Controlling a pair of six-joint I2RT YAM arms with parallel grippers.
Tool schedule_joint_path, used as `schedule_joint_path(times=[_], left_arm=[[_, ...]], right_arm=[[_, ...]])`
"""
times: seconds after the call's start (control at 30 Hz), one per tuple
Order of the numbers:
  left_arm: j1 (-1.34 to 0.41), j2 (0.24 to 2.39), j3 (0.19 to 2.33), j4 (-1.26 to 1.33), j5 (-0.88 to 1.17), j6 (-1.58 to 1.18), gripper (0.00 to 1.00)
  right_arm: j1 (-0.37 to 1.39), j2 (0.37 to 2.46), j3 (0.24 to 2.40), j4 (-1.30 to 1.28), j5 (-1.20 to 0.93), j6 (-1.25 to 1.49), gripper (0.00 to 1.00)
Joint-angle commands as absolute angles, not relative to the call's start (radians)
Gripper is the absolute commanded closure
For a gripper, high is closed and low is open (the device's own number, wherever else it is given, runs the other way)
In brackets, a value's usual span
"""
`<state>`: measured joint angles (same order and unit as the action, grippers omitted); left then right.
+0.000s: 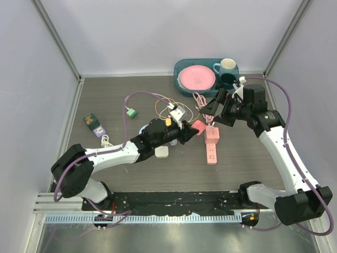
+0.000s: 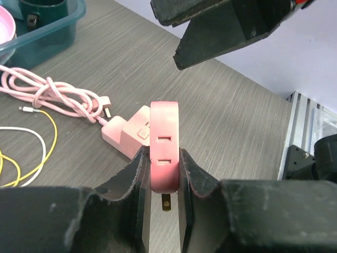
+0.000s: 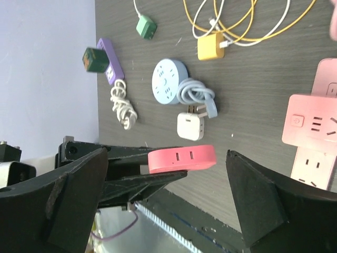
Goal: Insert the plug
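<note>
Plug [image 2: 164, 126]: clamped by its broad faces in left end effector [image 2: 164, 161], one prong showing between the fingers, raised over desk [image 1: 131, 174] near pink strip [image 1: 211, 145]. Right end effector [image 1: 215, 109] spread wide, holding nothing, close by. Probably light, rigid, smooth plastic; could twist under insertion force. Best held across flat sides.

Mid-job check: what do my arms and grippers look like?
The left arm and right arm have white links, black joints and black bases; a purple cable loops along each. The left gripper and right gripper are black, with broad wedge-shaped matte fingers. No markings legible.
</note>
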<state>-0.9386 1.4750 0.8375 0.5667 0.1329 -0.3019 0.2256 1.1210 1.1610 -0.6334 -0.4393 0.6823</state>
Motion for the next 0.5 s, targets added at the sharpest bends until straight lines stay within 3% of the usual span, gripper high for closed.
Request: schedule_joint_path(times=[0.0, 0.47], left_arm=[[-0.942, 1.436, 0.801, 0.762, 0.17, -0.184, 1.0], [-0.942, 1.479, 0.821, 0.856, 0.275, -0.202, 0.98]], right_arm=[[0.209, 1.157, 1.226, -0.747, -0.643, 0.557, 0.0], [0.209, 1.226, 1.206, -0.795, -0.724, 0.486, 0.02]])
